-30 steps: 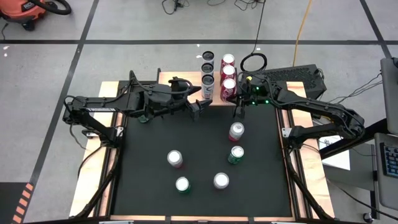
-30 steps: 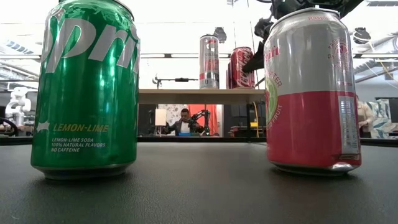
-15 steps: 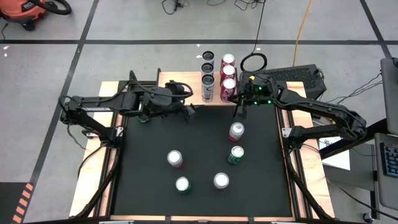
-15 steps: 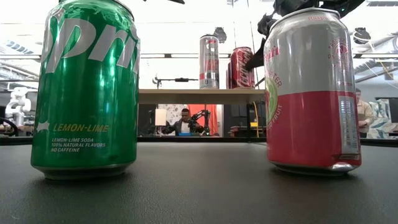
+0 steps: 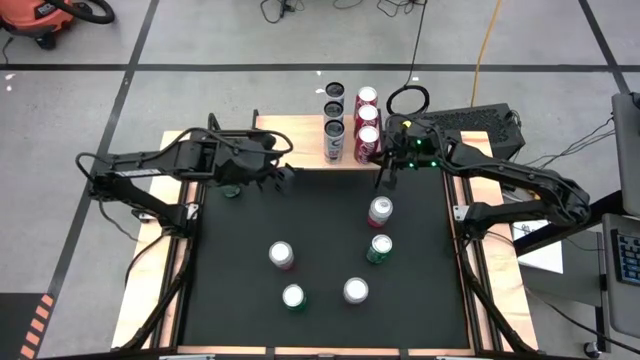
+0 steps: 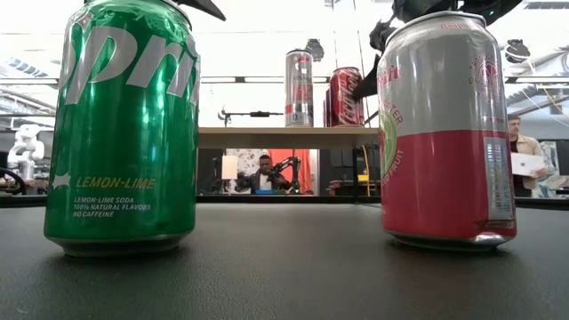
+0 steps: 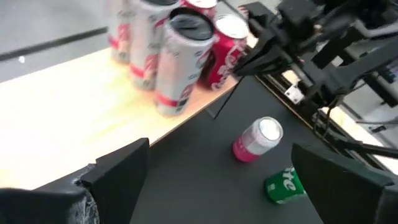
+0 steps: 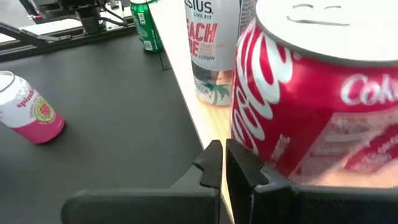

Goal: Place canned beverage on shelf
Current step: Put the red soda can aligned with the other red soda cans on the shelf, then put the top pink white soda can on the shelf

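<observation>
- Low light-wood plank shelf [image 5: 300,140] w/ thin black legs: stands at black table's [image 5: 320,250] far edge.
- On shelf: 3 tall silver slim cans [image 5: 334,132] in a row, 3 red cola cans [image 5: 367,140] beside them.
- Left gripper [image 5: 283,176]: fingers spread wide, holding nothing, over table near shelf.
- Right gripper [image 5: 381,176]: fingers pressed together, holding nothing, just beside nearest red can.
- Loose on table: pink-and-silver can [image 5: 380,211], green soda can [image 5: 379,247], 4 more.

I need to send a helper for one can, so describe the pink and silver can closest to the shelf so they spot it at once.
Start at the wooden shelf at the table's far edge, with six cans in two rows. On the black table just in front of its red row stands the pink and silver can, by the shut right gripper; its neighbour is green.
</observation>
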Available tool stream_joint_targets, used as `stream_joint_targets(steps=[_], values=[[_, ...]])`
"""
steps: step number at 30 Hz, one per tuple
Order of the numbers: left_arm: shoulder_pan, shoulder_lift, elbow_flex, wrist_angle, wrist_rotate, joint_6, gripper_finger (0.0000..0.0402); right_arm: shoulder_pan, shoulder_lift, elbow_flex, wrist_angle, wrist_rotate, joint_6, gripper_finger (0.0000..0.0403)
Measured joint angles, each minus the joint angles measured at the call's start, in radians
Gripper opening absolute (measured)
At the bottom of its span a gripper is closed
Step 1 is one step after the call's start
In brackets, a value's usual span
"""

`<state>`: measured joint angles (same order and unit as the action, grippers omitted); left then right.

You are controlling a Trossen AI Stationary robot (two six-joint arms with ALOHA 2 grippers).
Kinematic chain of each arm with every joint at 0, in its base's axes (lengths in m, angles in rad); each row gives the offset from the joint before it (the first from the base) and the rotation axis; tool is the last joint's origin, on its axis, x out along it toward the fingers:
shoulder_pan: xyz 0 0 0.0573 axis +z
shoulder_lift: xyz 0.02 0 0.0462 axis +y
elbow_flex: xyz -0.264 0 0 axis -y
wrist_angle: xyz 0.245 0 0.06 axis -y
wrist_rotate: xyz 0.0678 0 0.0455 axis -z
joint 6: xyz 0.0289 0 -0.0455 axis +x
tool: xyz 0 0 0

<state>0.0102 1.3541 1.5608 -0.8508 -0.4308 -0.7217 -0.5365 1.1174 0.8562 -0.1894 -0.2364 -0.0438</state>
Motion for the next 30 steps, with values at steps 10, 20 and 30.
stream_joint_targets(steps=[10, 20, 30], values=[[0.016, -0.055, 0.000, -0.186, 0.117, -0.033, 0.0393, 0.022, -0.091, 0.000, -0.075, -0.001, 0.125, 0.0000], [0.036, -0.069, 0.000, -0.200, 0.363, 0.109, 0.0393, 0.110, -0.210, 0.001, -0.196, -0.003, 0.321, 0.0000], [0.036, -0.069, 0.000, -0.250, 0.468, 0.225, 0.0393, 0.269, -0.286, 0.002, -0.268, -0.002, 0.536, 0.0000]])
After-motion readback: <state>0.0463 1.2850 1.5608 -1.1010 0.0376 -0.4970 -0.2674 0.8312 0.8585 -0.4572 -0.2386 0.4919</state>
